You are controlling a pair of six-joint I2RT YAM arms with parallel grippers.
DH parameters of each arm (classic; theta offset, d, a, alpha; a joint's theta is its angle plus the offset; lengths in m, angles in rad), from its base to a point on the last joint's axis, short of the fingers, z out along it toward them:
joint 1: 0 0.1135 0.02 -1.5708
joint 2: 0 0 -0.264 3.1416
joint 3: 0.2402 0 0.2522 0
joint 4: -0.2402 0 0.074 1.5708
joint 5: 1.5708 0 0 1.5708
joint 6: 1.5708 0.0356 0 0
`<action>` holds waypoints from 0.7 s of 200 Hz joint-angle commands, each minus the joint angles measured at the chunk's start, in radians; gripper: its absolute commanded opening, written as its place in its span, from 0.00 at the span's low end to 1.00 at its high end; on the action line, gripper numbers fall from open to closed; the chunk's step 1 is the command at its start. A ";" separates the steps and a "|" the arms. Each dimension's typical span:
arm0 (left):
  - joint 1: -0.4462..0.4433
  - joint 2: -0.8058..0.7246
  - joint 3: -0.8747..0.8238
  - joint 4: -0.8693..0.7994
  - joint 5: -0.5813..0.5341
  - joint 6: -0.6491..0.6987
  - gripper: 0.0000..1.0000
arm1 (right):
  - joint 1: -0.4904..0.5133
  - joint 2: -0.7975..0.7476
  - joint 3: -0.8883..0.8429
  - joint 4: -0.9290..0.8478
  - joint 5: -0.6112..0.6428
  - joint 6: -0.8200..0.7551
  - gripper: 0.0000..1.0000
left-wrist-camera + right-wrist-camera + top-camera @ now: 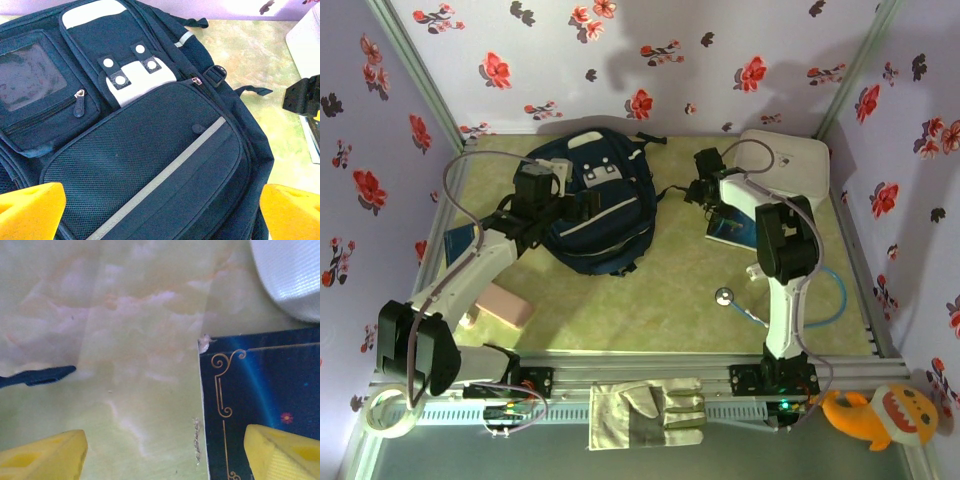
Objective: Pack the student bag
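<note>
While left tool (161, 212) gapes, student bag (605, 215) lies flat

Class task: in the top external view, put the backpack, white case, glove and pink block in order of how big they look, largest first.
1. backpack
2. white case and glove: they look about alike, so not ranked
3. pink block

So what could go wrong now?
The zips on the backpack look shut under the open left hand, so nothing could go in yet. The open right hand hangs over just the edge of the flat book, so it might slide it or only pinch the cover.
</note>
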 commanded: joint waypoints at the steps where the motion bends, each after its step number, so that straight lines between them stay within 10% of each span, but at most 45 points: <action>1: 0.008 -0.017 -0.002 0.002 -0.016 -0.005 1.00 | -0.005 0.023 0.029 -0.070 -0.033 -0.009 0.82; 140: 0.000 0.110 0.088 -0.008 0.097 -0.039 1.00 | 0.299 -0.296 -0.494 0.152 -0.273 0.178 0.71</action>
